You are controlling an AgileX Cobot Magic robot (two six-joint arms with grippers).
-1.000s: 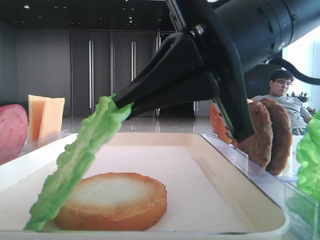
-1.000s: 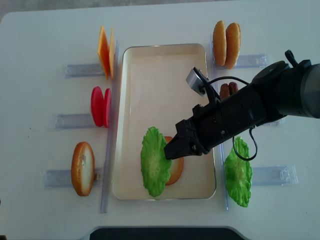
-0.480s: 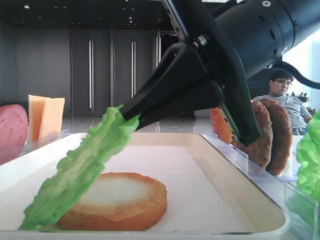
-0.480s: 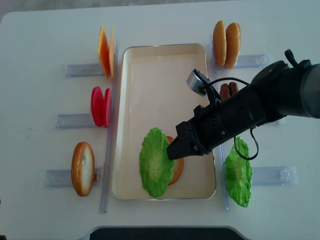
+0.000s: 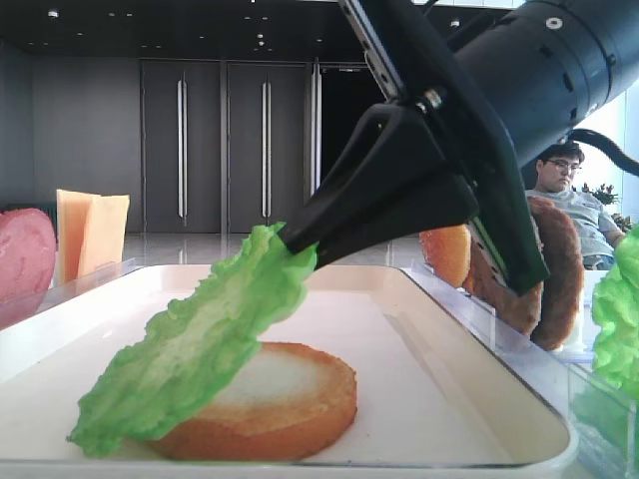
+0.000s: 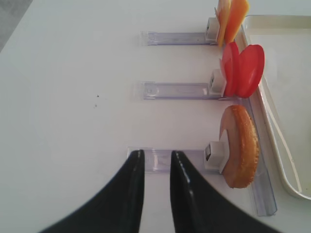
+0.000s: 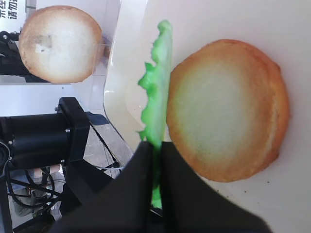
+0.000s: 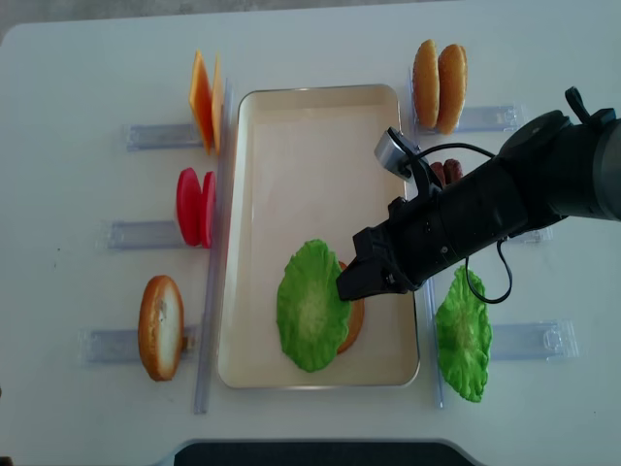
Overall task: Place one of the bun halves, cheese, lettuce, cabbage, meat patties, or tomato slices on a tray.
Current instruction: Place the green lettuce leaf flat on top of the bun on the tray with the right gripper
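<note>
And the lettuce leaf has swung further right since a second ago, now lying flatter and covering most of the bun half on the tray, where before it hung steeply off the bun's left side! The right gripper is clamped tight on the leaf's right edge, and the wrist view shows the green edge pinched between the two black fingers, edge-on just beside the toasted bun face. From the low view the leaf slopes down from the jaws, its lower end draped over the bun's left rim near the tray floor.

Over on the left, the left gripper hovers above the white table, its fingers close together with a narrow gap and nothing between them; whether it is fully closed cannot be told. Ahead of it stand a bun half in a clear rack, tomato slices and cheese. A second lettuce leaf waits right of the tray.
</note>
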